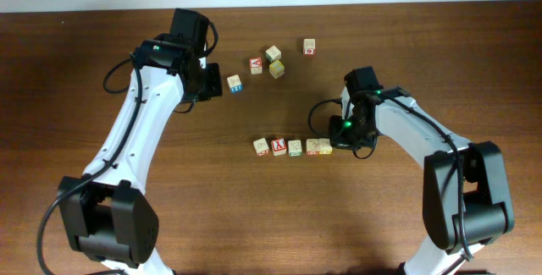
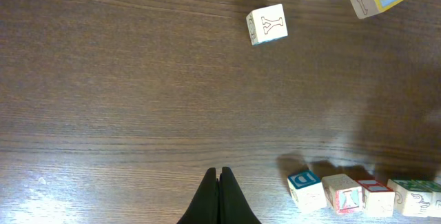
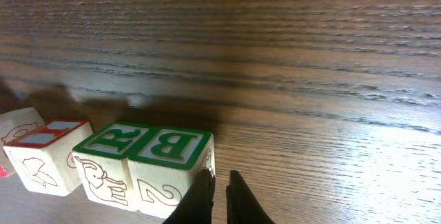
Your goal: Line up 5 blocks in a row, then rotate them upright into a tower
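Overhead view, five blocks (image 1: 295, 148) in a row at ctr of table (image 1: 85, 97), my right gripper (image 3: 219, 179) just beside green B block (image 3: 169, 148) at row's right end, fingers nearly together, nothing btwn, my left gripper (image 2: 219, 176) closed, empty, well apart from row.

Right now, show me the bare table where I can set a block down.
Bare wood lies between the row of five blocks and the upper cluster, and on the near side of the row, between the arms. Crowded: the row's right end, where the right gripper sits.
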Available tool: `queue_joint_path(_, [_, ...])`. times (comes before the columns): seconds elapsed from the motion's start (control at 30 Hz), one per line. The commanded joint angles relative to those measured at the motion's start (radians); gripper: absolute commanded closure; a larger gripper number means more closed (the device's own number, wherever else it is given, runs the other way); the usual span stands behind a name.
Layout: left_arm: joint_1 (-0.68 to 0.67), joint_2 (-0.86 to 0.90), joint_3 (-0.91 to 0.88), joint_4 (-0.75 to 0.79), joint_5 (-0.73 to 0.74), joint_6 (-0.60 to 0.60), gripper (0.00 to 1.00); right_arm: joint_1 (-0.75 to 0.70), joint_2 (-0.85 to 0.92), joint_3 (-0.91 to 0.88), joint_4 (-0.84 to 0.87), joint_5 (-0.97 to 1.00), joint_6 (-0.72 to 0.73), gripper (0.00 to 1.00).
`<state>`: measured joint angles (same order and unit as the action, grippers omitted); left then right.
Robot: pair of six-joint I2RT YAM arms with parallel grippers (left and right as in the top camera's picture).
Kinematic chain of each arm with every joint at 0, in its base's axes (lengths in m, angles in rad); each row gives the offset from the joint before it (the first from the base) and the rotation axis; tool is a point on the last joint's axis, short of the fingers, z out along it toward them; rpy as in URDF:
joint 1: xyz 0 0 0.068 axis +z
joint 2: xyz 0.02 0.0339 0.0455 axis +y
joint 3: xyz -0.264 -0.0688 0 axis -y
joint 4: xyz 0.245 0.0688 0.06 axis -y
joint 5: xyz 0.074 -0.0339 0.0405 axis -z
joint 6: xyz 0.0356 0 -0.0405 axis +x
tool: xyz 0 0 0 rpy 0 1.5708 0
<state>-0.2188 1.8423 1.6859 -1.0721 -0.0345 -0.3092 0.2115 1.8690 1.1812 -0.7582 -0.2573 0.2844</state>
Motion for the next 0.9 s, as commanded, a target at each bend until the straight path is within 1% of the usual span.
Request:
queue_joint_path(0.0, [-0.001, 0.011, -0.002, 0.003, -0.011, 0.016, 1.0, 0.005, 0.002, -0.004, 0.024, -0.087, 0.002, 0.91])
queue_joint_path(0.1, [-0.002, 0.011, -0.002, 0.004, -0.011, 0.016, 1.0, 0.005, 0.002, -0.004, 0.05, -0.161, 0.006, 0.91])
queue_joint_path(0.2, [-0.002, 0.011, -0.002, 0.003, -0.006, 0.015, 1.0, 0.005, 0.002, -0.004, 0.058, -0.166, 0.039, 0.91])
queue_joint_path(0.37, [-0.002, 0.011, -0.002, 0.003, -0.006, 0.016, 1.0, 0.017, 0.002, -0.004, 0.066, -0.203, 0.039, 0.91])
queue_joint_path(0.57, [-0.002, 0.011, -0.002, -0.003, 0.009, 0.016, 1.0, 0.063, 0.002, -0.004, 0.079, -0.193, 0.047, 0.92])
queue_joint_path(0.67, [-0.002, 0.011, -0.002, -0.003, 0.012, 0.016, 1.0, 0.06, 0.002, -0.001, 0.079, -0.191, 0.047, 0.91])
queue_joint_path(0.77, [-0.002, 0.011, -0.002, -0.003, 0.012, 0.016, 1.0, 0.055, 0.002, 0.024, 0.062, -0.192, 0.046, 0.92])
queue_joint_path(0.87, [-0.002, 0.011, -0.002, -0.001, 0.012, 0.02, 1.0, 0.057, 0.002, 0.086, 0.025, -0.192, 0.045, 0.92])
